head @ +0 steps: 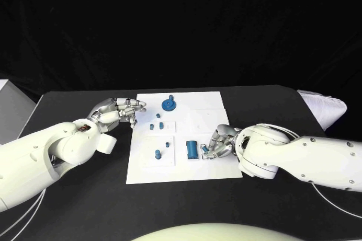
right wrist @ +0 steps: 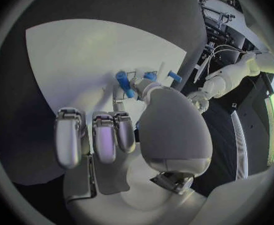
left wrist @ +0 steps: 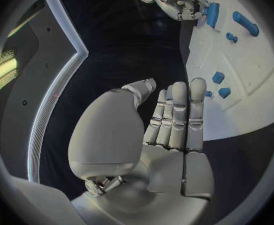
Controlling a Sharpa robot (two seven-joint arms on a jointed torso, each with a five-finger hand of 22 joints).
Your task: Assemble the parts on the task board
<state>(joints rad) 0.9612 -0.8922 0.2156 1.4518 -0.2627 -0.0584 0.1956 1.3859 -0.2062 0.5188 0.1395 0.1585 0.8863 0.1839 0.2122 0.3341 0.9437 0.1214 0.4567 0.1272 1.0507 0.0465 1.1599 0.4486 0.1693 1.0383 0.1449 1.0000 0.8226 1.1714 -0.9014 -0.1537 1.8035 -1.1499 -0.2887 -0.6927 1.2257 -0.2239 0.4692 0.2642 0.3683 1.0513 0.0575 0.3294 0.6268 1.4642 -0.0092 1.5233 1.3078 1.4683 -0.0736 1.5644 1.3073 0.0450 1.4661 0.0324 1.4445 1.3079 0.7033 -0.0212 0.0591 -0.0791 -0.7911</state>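
Task board (head: 207, 113): white plate lying flat on the black table (head: 68, 102), between the 2 hands.

Left hand (head: 117, 112): held just off the board's edge, beside its far corner. The left wrist view shows its fingers (left wrist: 177, 115) straight and side by side, thumb apart, nothing in the palm: released. The head view alone would not settle this (there the fingers look bunched).

Right hand (head: 219, 141): at the board's opposite edge, fingertips over the plate. In the head view a small blue part (head: 204, 148) sits right at its fingertips; whether it is pinched or only touched cannot be told. In the right wrist view the fingers curl downward.

Blue cylinder (head: 193, 148): lies on the board just beside the right hand's fingertips, on their inner side; the left wrist view shows it close to those fingertips.

Round blue piece (head: 170, 103): on the board, near the left hand's fingertips.

Small blue pegs (head: 160, 126): scattered on the board between both hands.
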